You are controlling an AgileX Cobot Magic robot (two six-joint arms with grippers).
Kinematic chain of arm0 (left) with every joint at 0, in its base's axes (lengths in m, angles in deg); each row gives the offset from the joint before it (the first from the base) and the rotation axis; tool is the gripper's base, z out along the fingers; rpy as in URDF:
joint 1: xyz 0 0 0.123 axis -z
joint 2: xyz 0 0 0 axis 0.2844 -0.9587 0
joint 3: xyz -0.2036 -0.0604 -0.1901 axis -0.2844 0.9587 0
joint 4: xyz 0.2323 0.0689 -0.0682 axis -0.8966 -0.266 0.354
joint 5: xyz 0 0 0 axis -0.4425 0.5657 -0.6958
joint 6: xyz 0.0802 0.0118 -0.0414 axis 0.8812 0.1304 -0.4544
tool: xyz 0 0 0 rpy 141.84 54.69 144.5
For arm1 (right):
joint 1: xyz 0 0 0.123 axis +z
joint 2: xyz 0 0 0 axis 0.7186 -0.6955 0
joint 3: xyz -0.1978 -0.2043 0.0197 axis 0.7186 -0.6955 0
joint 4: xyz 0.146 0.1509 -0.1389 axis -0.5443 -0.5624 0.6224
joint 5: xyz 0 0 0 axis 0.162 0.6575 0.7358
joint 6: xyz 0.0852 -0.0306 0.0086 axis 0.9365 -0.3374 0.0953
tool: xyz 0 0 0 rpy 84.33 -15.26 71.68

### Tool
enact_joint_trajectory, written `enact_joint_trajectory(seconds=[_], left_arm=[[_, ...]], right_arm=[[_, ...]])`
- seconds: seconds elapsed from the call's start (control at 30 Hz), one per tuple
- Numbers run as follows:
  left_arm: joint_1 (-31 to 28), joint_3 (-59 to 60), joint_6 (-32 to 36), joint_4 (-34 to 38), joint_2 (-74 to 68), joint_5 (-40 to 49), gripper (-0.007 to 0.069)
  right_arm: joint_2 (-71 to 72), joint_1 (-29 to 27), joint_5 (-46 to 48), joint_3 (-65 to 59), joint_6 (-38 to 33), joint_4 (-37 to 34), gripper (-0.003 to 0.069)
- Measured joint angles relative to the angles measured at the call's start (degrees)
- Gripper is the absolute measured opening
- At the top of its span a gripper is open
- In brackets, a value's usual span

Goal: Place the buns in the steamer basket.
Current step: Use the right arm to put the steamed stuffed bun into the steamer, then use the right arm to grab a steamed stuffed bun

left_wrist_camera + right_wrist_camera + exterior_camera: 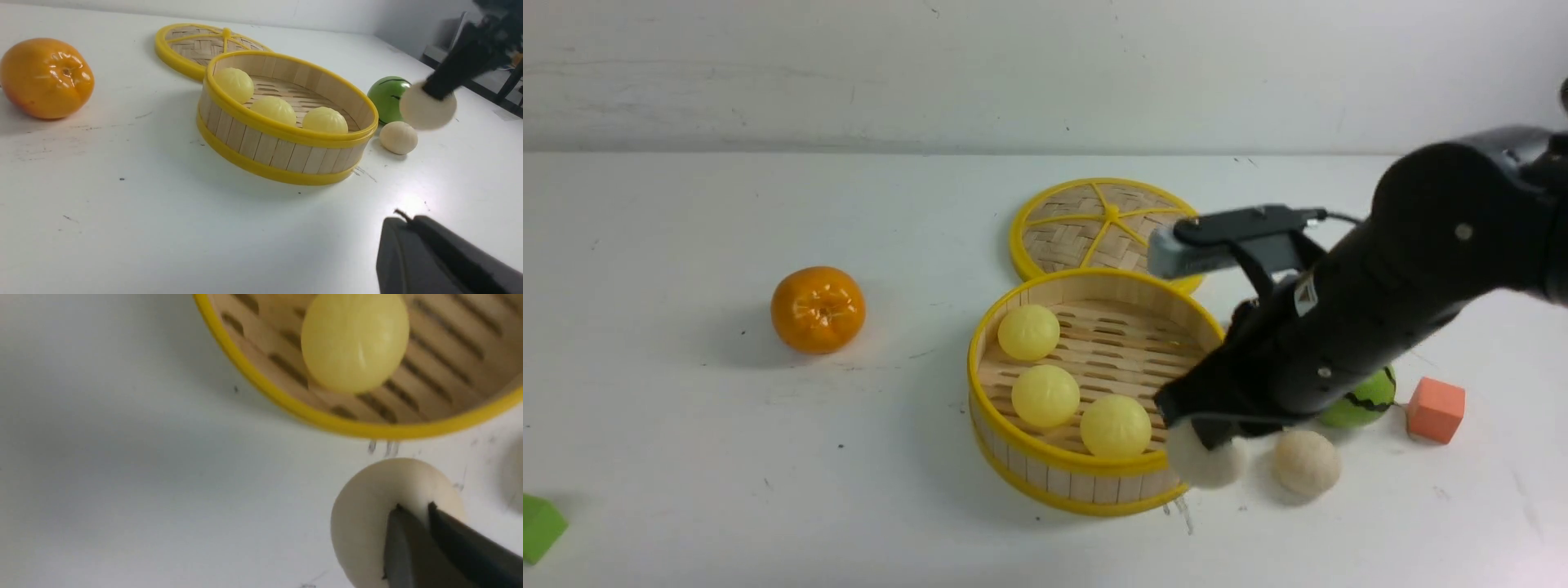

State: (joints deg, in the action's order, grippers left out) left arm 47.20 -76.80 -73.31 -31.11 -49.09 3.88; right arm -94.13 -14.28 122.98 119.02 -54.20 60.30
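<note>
On the white worktop (pixel 686 441), a little right of the middle, a round bamboo steamer basket (pixel 1062 483) with yellow rims. Inside it, on the slatted floor, three yellow buns: one (pixel 1029 331) at the far left wall, one (pixel 1045 395) in front of it, and one (pixel 1116 425) close to the near wall. The last two just beside each other.

Closed on a cream bun (pixel 1205 465): the right end effector (pixel 414 506), with both black fingertips pinched very near together into the top of the bun. Held just outside the basket at its near right side, overlapping the yellow rim in the front view. Hangs clear above the worktop in the left wrist view, blurred there.

Just right of the held one, a second cream bun (pixel 1307 463) on the worktop, touched by nothing. Behind it a green ball (pixel 1368 404) with black stripes, partly hidden by the right arm. Further right an orange cube (pixel 1436 408).

Visible only in its own wrist view, the left end effector (pixel 408 222): closed, holding nothing, above bare worktop and well apart from the basket.

Behind the basket, a flat woven lid (pixel 1094 224) with yellow spokes, lying just beside the far rim. Far to the left an orange tangerine (pixel 818 309). At the near left corner a green block (pixel 538 527), cut by the edge of the view.
</note>
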Motion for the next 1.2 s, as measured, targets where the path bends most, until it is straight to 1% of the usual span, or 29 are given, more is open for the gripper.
enact_joint_trajectory(seconds=[0.13, 0.33, 0.53, 0.63, 0.73, 0.8, 0.83, 0.87, 0.9, 0.93, 1.0, 1.03, 1.07, 1.1, 1.13, 1.2], left_arm=[[0.00, 0.00, 0.00, 0.00, 0.00, 0.00, 0.0004], [0.00, 0.00, 0.00, 0.00, 0.00, 0.00, 0.0004], [0.00, 0.00, 0.00, 0.00, 0.00, 0.00, 0.0008], [0.00, 0.00, 0.00, 0.00, 0.00, 0.00, 0.0013], [0.00, 0.00, 0.00, 0.00, 0.00, 0.00, 0.0017], [0.00, 0.00, 0.00, 0.00, 0.00, 0.00, 0.0018], [0.00, 0.00, 0.00, 0.00, 0.00, 0.00, 0.0018], [0.00, 0.00, 0.00, 0.00, 0.00, 0.00, 0.0018], [0.00, 0.00, 0.00, 0.00, 0.00, 0.00, 0.0018], [0.00, 0.00, 0.00, 0.00, 0.00, 0.00, 0.0018], [0.00, 0.00, 0.00, 0.00, 0.00, 0.00, 0.0018], [0.00, 0.00, 0.00, 0.00, 0.00, 0.00, 0.0018], [0.00, 0.00, 0.00, 0.00, 0.00, 0.00, 0.0018], [0.00, 0.00, 0.00, 0.00, 0.00, 0.00, 0.0018], [0.00, 0.00, 0.00, 0.00, 0.00, 0.00, 0.0018], [0.00, 0.00, 0.00, 0.00, 0.00, 0.00, 0.0020]], right_arm=[[-4.88, -2.38, -2.21, 4.90, 0.00, 0.06, 0.0011], [-13.86, -6.52, -1.67, 10.41, -0.29, -1.44, 0.0012], [-18.81, -8.33, -2.53, 12.34, -0.18, -2.30, 0.0022], [-20.85, -8.74, -2.79, 12.39, 0.24, -3.63, 0.0048], [-21.52, -8.74, -2.83, 12.51, 1.63, -4.50, 0.0112], [-21.52, -8.74, -2.92, 12.56, 2.31, -4.65, 0.0181], [-21.52, -8.74, -2.92, 12.63, 2.39, -4.65, 0.0199], [-21.46, -8.74, -2.54, 12.96, 3.08, -4.70, 0.0278], [-21.14, -8.74, -1.94, 13.36, 3.32, -4.70, 0.0330], [-21.07, -8.74, -1.94, 13.44, 3.31, -4.70, 0.0340], [-19.21, -8.74, 0.95, 14.96, 3.41, -4.70, 0.0468], [-19.00, -8.74, 1.22, 15.10, 3.35, -4.70, 0.0468], [-17.12, -8.74, 3.33, 15.97, 2.86, -4.70, 0.0510], [-14.74, -8.74, 5.82, 16.43, 2.18, -4.15, 0.0533], [-14.36, -8.74, 6.23, 16.43, 2.07, -4.15, 0.0533], [-9.51, -8.74, 10.71, 15.37, 1.72, -0.56, 0.0522]])
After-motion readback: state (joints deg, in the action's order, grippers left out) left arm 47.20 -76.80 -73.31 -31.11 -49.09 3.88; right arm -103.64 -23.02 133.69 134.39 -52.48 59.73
